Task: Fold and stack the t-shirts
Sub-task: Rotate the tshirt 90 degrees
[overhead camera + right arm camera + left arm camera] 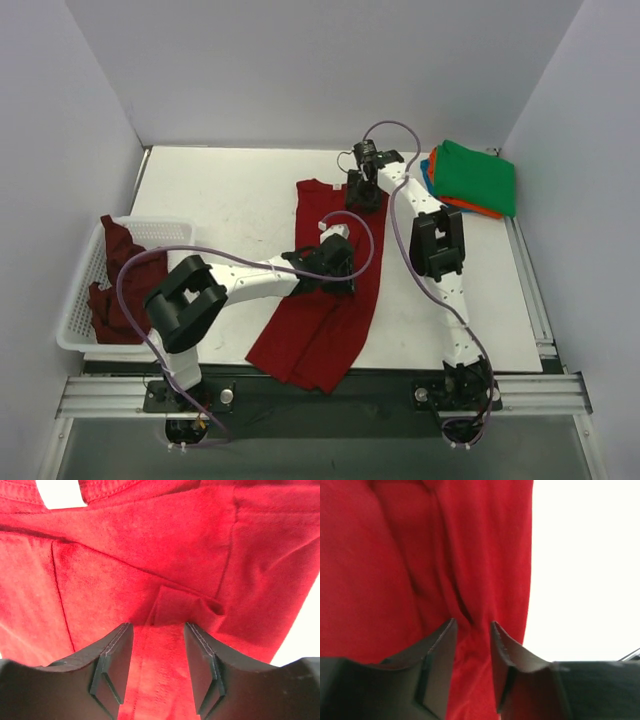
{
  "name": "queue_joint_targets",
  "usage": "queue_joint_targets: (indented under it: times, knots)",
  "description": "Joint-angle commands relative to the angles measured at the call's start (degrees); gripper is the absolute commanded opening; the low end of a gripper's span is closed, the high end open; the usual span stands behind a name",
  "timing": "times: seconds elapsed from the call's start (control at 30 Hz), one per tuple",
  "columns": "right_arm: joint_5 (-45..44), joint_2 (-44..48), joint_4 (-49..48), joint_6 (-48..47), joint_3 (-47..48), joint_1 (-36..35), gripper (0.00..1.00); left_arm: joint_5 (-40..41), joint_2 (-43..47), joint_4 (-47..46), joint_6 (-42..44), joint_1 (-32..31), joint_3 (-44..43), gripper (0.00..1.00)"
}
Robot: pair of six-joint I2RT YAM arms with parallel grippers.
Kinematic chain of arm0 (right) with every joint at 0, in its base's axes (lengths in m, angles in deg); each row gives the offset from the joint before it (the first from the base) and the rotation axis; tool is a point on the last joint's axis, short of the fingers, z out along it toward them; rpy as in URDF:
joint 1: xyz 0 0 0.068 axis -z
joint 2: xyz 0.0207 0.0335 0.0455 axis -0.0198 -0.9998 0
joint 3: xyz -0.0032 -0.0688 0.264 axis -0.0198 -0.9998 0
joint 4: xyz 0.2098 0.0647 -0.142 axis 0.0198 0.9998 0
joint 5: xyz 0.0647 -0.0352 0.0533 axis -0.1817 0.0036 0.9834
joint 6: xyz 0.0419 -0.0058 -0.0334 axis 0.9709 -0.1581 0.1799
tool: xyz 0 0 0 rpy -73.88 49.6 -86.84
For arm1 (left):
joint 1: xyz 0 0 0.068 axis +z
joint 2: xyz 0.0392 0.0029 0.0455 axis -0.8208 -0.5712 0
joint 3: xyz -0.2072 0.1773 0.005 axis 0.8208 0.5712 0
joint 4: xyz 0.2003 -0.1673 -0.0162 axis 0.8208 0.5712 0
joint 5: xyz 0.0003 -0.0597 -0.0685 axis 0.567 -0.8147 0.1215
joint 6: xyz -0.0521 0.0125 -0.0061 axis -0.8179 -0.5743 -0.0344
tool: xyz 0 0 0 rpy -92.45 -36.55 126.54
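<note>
The red t-shirt (320, 320) lies lengthwise down the middle of the table (220, 200). Its collar end is toward the far side. Its near end passes over the table's near edge.

The left gripper (472, 630) is positioned over the middle of the shirt. Its jaws are parted, and a wrinkle of red cloth runs into the gap between them. In the left wrist view, the shirt's side edge lies just right of the fingers (439, 650), with bare white table beyond it.

The right gripper (159, 630) is positioned over the collar end. Its jaws are spread, with flat cloth visible between them. A small raised fold sits just ahead of the tips. The neck opening shows at the upper left of the right wrist view.

Bare table surface lies on both sides of the shirt.

- **Left side:** the white mesh basket (75, 320) sits at the left edge and holds the maroon t-shirt (118, 250).
- **Far right corner:** the folded green t-shirt (478, 178) lies on top of the orange (470, 208) and blue (426, 170) ones. This stack is well apart from the red shirt.
</note>
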Motion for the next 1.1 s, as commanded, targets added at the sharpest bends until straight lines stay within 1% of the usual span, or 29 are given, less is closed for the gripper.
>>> queue_joint_targets:
  times: [0.0,0.03,0.13,0.2,0.23,0.27,0.33,0.37,0.4,0.43,0.53,0.57,0.63,0.73,0.83,0.97,1.03,1.07]
  knots:
    - [0.52,3.29,4.5,-4.36,2.99,0.52,0.47,-4.89,3.38,-2.78,3.23,1.32,-0.56,0.45]
    - [0.52,4.43,4.41,-4.36,2.56,0.6,0.47,-5.24,5.83,-3.49,3.84,1.32,0.32,0.47]
    - [-0.09,10.14,3.71,-3.75,-1.56,0.34,0.48,-4.11,12.08,-3.58,3.85,1.14,5.41,0.48]
    - [-0.88,14.88,2.57,-3.04,-6.66,-0.62,0.48,-2.36,17.16,-2.27,2.8,0.35,9.1,0.47]
    - [-1.84,16.29,2.13,-2.52,-8.5,-1.24,0.48,-1.04,18.58,-1.83,2.19,-0.17,12.25,0.44]
    - [-2.81,19.0,1.78,-1.82,-10.78,-1.68,0.48,-0.25,19.99,-0.69,2.01,-0.61,13.41,0.41]
    - [-3.6,21.57,-0.14,-0.5,-17.98,-3.26,0.48,3.43,23.51,3.52,1.13,-2.63,17.0,0.4]
    - [-4.22,24.02,-1.2,0.12,-20.54,-3.87,0.47,4.06,24.56,4.49,0.52,-3.07,18.33,0.34]
    - [-4.75,25.08,-2.43,0.9,-25.69,-5.18,0.46,4.24,26.84,5.72,-0.27,-3.51,20.0,0.32]
    - [-4.75,26.05,-4.44,1.52,-27.83,-5.81,0.43,4.42,27.99,5.82,-1.76,-3.87,22.97,0.29]
    - [-4.93,28.26,-7.79,2.58,-34.59,-8.0,0.43,6.17,32.74,6.52,-4.66,-5.36,27.47,0.27]
    - [-6.67,28.52,-8.59,2.58,-35.93,-8.44,0.43,6.53,33.79,6.7,-5.28,-5.54,29.75,0.27]
    - [-8.26,28.0,-9.47,2.84,-37.87,-9.58,0.43,7.4,36.08,7.23,-6.69,-6.33,31.26,0.27]
    - [-9.67,25.72,-9.74,2.93,-38.32,-10.03,0.43,8.11,36.0,7.58,-7.57,-7.21,32.93,0.27]
    - [-9.94,22.73,-9.91,2.58,-37.44,-10.03,0.42,8.11,33.46,7.41,-8.71,-8.26,33.37,0.27]
    - [-8.54,16.59,-9.83,0.48,-33.14,-9.86,0.42,4.95,28.8,3.98,-11.26,-8.7,33.9,0.26]
    - [-7.39,14.21,-9.74,-0.31,-28.93,-9.33,0.42,3.72,26.6,2.13,-11.79,-8.53,32.77,0.26]
    - [-6.08,11.5,-9.65,-1.19,-27.34,-9.07,0.42,3.54,25.99,1.7,-11.79,-8.09,32.06,0.27]
